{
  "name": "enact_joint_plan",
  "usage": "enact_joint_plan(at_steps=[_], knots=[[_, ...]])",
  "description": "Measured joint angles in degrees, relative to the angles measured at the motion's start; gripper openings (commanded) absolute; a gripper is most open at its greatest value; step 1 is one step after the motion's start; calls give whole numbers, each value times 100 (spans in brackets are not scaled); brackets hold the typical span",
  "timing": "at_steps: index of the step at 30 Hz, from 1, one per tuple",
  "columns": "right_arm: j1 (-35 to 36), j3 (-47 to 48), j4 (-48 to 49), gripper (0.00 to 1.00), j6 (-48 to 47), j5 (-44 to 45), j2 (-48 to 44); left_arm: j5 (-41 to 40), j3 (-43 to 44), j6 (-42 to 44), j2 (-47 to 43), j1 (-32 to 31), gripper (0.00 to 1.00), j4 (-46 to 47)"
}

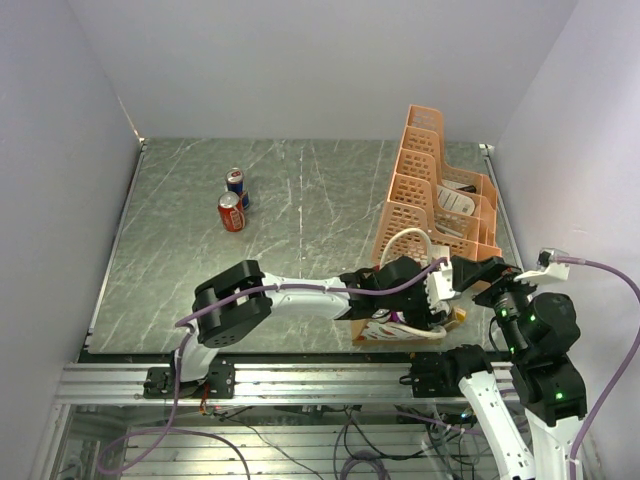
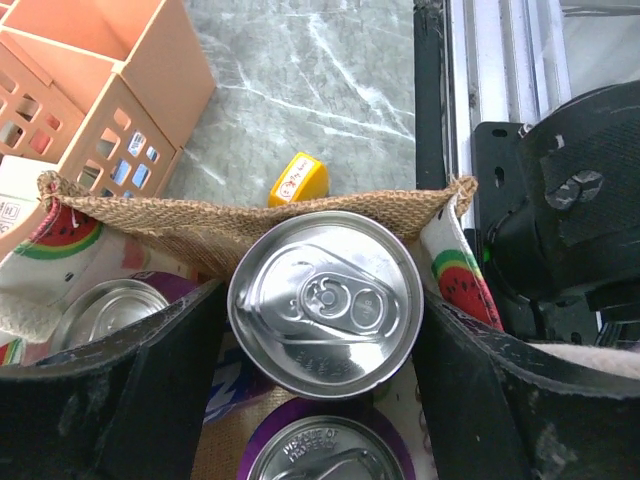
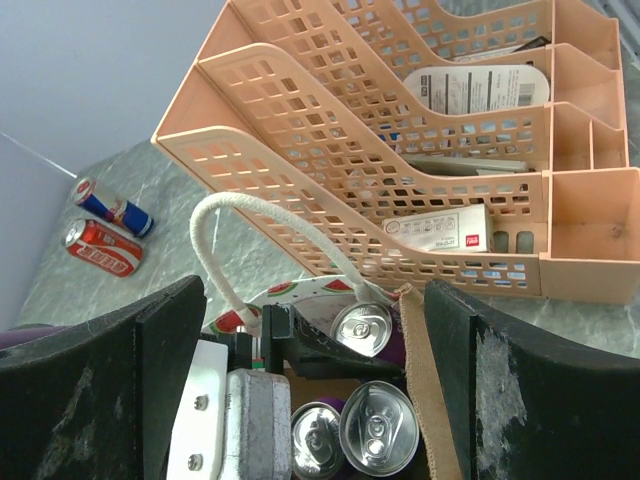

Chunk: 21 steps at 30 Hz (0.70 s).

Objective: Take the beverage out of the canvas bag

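Note:
The canvas bag [image 1: 385, 330] stands at the near right of the table, with a burlap rim [image 2: 200, 225], watermelon-print sides and a white loop handle [image 3: 215, 250]. Several beverage cans stand inside it. My left gripper [image 2: 325, 315] reaches down into the bag, and its fingers [image 2: 130, 390] are closing in on both sides of a silver-topped can [image 2: 325, 300]. That can sits higher than the purple can [image 2: 325, 450] beside it, and it also shows in the right wrist view [image 3: 378, 428]. My right gripper [image 1: 482, 275] is open and empty, just above the bag's right side.
The orange lattice rack [image 1: 435, 190] stands right behind the bag, holding boxes and packets. A red can [image 1: 231, 212] and a blue can [image 1: 237, 185] stand on the far left of the table. A small yellow object [image 2: 298, 180] lies beside the bag, near the table's front rail.

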Motion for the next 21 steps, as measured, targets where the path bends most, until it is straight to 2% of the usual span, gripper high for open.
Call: enact_joint_plan(at_steps=[13,14,17,18,21], knots=[[-9,0,87,92,2,-90,0,-17,31,-28,118,-35,42,92],[-9,0,83,92,4,-116,0,-31,-15,-31,96,-39,35,131],[-11,0,68,92,7,-205,0,-111,-175,-35,7,-46,29,238],[-11,-2,63,92,7,-236,0,-151,-227,-31,-24,-46,23,269],[-11,-2,50,92,11,-284,0,-291,-463,-31,-177,-76,18,409]])
